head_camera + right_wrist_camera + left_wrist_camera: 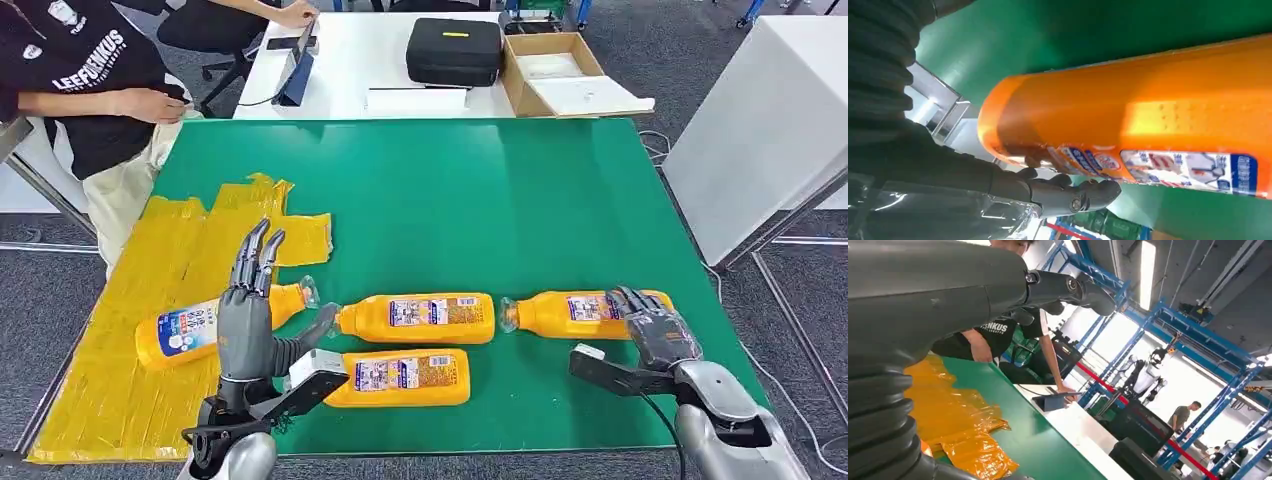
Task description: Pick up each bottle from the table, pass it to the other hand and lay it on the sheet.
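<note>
Landmark: the green table [480, 200].

Nearest the robot, a bottle [405, 377] lies on its side close to the table's near edge, just beside the left hand [248, 320]. That hand is raised, fingers apart and upright, holding nothing. Behind it a second bottle [205, 325] already lies on the yellow sheet [150, 300], which covers the table's left part. A third bottle [420, 318] lies mid-table, just beyond the nearest one.

At the table's right near corner, the right hand [655, 325] has its fingers draped over the base end of the fourth bottle [575, 312]. The wrist view shows fingers [1073, 192] nearly straight beside the bottle's side; whether it is truly gripped or only touched, I cannot tell.

Risks, as I judge them: the hold sits at the bottle's far end, so on lifting the long body may droop or slip. Smooth round plastic could roll towards the table's right edge. In the hand-over, the free hand may knock the neighbouring bottles.

Writing: bottle labels are blue, white and red, too small to read. Beyond the table's far left corner a person's black shirt [90, 70] reads "LEEFUNKUS", as far as I can make out. On a white table farther back sit a black case [453, 50] and an open cardboard box [565, 70].
</note>
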